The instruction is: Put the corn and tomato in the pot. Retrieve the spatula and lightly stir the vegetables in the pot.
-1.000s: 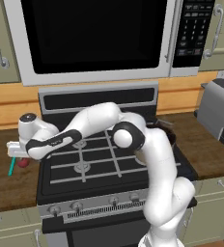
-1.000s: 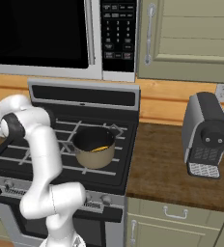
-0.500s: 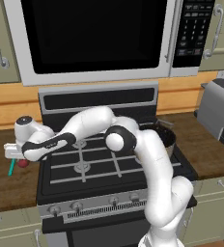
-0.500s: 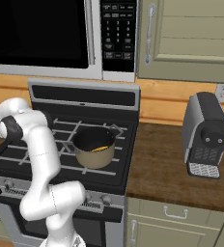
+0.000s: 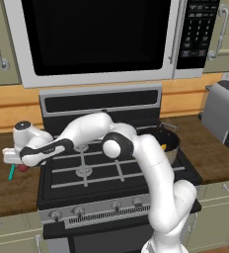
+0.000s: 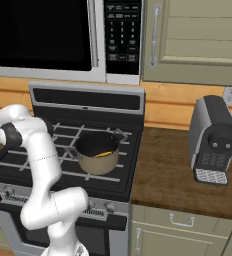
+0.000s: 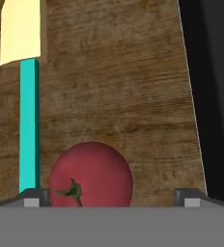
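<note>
We find the gripper (image 7: 112,197) with its 2 fingers spread wide, low over the wooden counter (image 7: 114,87) left of the stove (image 5: 116,173). The tomato (image 7: 91,174) lies between them, ungripped, the spatula (image 7: 29,106) just beside it. Farther off, the pot (image 6: 97,152) on the stove holds the corn (image 6: 104,154).
</note>
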